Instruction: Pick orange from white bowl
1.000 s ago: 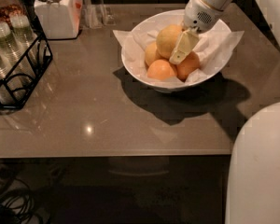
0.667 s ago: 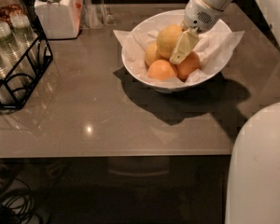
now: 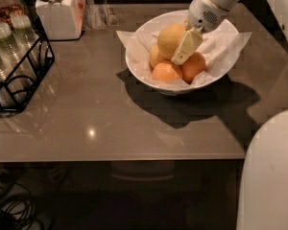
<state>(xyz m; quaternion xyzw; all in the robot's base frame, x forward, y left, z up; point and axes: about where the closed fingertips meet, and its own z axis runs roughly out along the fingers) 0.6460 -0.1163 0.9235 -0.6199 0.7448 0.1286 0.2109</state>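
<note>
The orange (image 3: 169, 39), the largest fruit, dull yellow-orange, lies on top of three smaller orange-pink fruits (image 3: 165, 72) in the white bowl (image 3: 134, 65), which is lined with crumpled white paper. The bowl stands at the back right of the grey table. My gripper (image 3: 184, 48) reaches down from the upper right into the bowl. Its cream-coloured tip lies against the right side of the orange and over the smaller fruits. The rest of the gripper is hidden behind the orange and the white wrist (image 3: 207, 11).
A white lidded jar (image 3: 57, 13) stands at the back left. A black wire rack (image 3: 17, 66) with glass bottles stands at the left edge. The robot's white body (image 3: 271, 176) fills the lower right corner. The table's front edge (image 3: 115, 159) runs across the middle.
</note>
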